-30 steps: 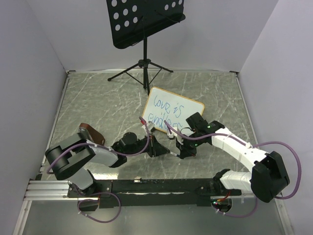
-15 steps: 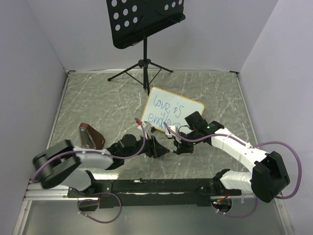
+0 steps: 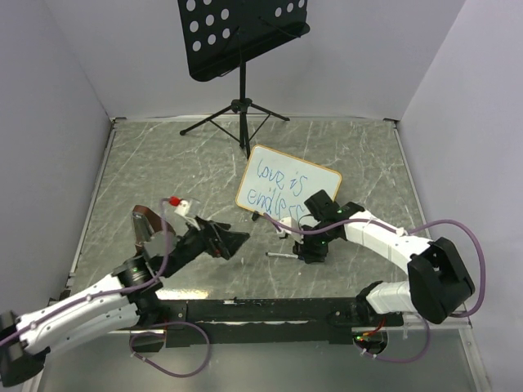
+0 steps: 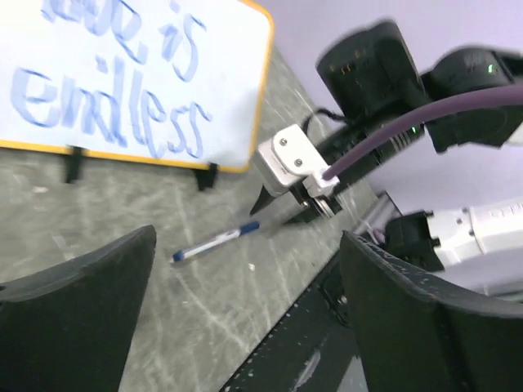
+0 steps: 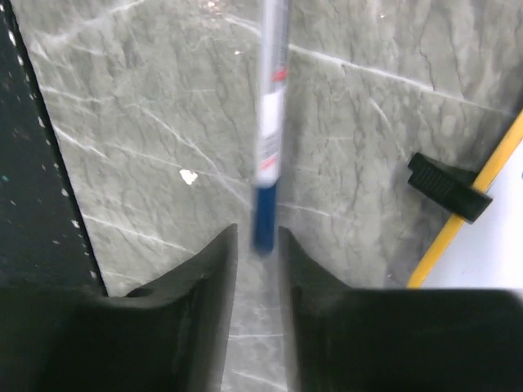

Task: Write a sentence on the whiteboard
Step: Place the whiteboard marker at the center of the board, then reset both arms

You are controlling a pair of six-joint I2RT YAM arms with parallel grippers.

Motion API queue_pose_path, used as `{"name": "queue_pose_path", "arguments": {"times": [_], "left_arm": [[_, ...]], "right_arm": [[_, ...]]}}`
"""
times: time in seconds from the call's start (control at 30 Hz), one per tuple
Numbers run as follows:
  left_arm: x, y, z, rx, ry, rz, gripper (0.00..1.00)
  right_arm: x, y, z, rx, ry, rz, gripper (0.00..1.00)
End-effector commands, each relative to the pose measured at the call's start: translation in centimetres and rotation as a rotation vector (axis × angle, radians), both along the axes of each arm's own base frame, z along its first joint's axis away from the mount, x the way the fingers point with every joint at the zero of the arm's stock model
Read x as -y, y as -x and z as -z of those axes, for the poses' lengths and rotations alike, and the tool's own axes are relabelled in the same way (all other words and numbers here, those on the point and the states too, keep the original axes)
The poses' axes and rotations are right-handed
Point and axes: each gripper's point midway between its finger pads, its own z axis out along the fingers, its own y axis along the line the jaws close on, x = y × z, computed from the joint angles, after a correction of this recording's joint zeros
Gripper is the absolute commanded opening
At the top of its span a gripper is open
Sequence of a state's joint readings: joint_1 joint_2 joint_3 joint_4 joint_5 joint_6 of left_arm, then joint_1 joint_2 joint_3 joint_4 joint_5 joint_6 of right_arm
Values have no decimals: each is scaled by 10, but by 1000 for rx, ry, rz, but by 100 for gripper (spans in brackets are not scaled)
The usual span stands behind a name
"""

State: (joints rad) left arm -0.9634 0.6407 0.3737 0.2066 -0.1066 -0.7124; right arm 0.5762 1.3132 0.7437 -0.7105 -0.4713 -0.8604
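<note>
The whiteboard (image 3: 288, 189) leans on its black feet mid-table, its wood frame edge (image 5: 490, 163) showing in the right wrist view. The sentence (image 3: 278, 186) reads "love is endless" in blue and is also legible as words (image 4: 114, 106) in the left wrist view. A white marker (image 3: 282, 255) with blue ends lies flat on the table. My right gripper (image 5: 257, 233) is slightly open, and the marker's blue end (image 5: 263, 216) sits between its tips with a gap on each side. My left gripper (image 3: 235, 240) hangs wide open and empty, left of the marker (image 4: 214, 242).
A black perforated music stand (image 3: 243, 37) rises at the back on a tripod. A brown object (image 3: 151, 224) lies at the left by my left arm. A black rail (image 3: 261, 310) runs along the near edge. Grey walls close in both sides.
My left gripper opened and drew back to the left. My right gripper loosened, and the marker that the two grippers had between them now lies on the table.
</note>
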Motion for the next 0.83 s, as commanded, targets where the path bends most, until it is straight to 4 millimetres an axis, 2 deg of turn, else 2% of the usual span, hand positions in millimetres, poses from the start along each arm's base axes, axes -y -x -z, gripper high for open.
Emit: {"name": "queue_pose_path", "arguments": {"times": [0.0,0.03,0.07,0.13,0.17,0.23,0.27,0.3,0.33,0.37,0.4,0.43,0.5,0.57,0.63,0.7,0.73,0.8], "left_arm": [[-39,-6,-19,21,-63,-135,99],[-47,-6,-30,50,-53,-157,99],[-52,-5,-42,64,-54,-165,99],[-58,-6,-55,93,-75,-179,99],[-61,-5,-75,116,-57,-184,99],[-63,-4,-84,126,-90,-182,99],[-67,-3,-104,147,-66,-189,99],[-68,-3,-109,151,-68,-192,99],[-70,-2,-116,165,-66,-194,99],[-74,-1,-131,183,-43,-203,99],[-77,-1,-137,190,-36,-210,99],[-79,0,-142,198,-39,-215,99],[-85,-2,-154,212,-34,-238,99],[-89,0,-163,220,-31,-248,99],[-93,-2,-167,223,-47,-264,97],[-97,-4,-169,232,-62,-285,97],[-99,-4,-171,234,-66,-290,97],[-102,-6,-171,234,-80,-307,97]], "right_arm": [[5,0,-12,34,0,15,59],[5,1,-15,33,-4,21,62],[4,0,-21,41,-16,36,74],[5,-3,-36,79,-42,62,81],[8,-2,-43,77,-45,91,91],[5,-12,-81,149,-128,138,100],[11,-19,-99,151,-172,234,100],[9,-28,-138,227,-274,292,100],[12,-35,-160,232,-339,418,100],[22,-49,-199,340,-432,513,100],[27,-56,-218,384,-489,591,100],[41,-67,-232,418,-525,775,100],[52,-69,-272,528,-629,874,100],[64,-66,-296,576,-694,973,100],[72,-64,-310,585,-730,1046,100],[75,-65,-315,609,-751,1064,100],[75,-66,-309,610,-744,1063,100],[76,-67,-310,626,-754,1064,100]]}}
